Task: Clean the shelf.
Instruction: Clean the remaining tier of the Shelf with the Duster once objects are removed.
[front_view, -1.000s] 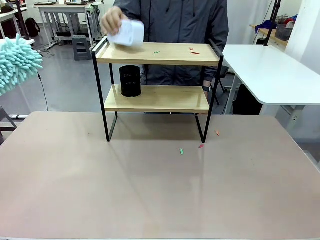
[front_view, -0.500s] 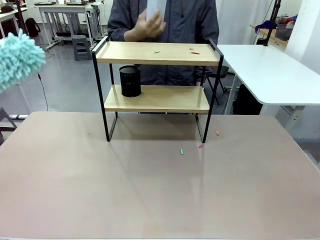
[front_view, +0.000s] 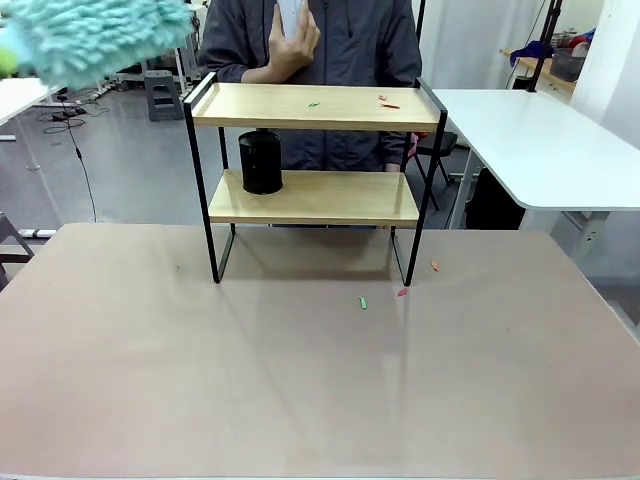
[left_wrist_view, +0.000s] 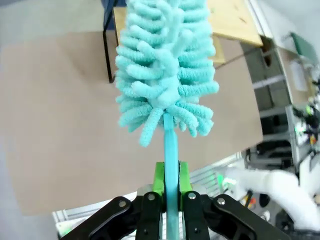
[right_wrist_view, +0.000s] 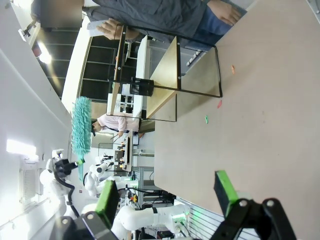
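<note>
— Where does the shelf (front_view: 315, 170) stand?

— At the table's (front_view: 300, 400) far edge, about midway along it, legs on the tabletop. The front view shows a black cup (front_view: 261, 162) at the left end of the lower board and coloured scraps (front_view: 388, 102) toward the right end of the upper board. Loose bits (front_view: 363, 302) lie on the table just in front of the right legs.

— And the left end effector (left_wrist_view: 170, 177)?

— Its wrist view shows it clamped on the thin handle of a turquoise duster (left_wrist_view: 165, 70), with a green pad on either side. The front view shows the fluffy head raised higher than the top board, off toward the table's left side and not touching the shelf.

— The right end effector (right_wrist_view: 166, 192)?

— Its own view shows the jaws wide apart with nothing between them.

— The person?

— Behind the shelf, one hand (front_view: 288, 50) holding a white object (front_view: 290, 15) above the upper board.
</note>
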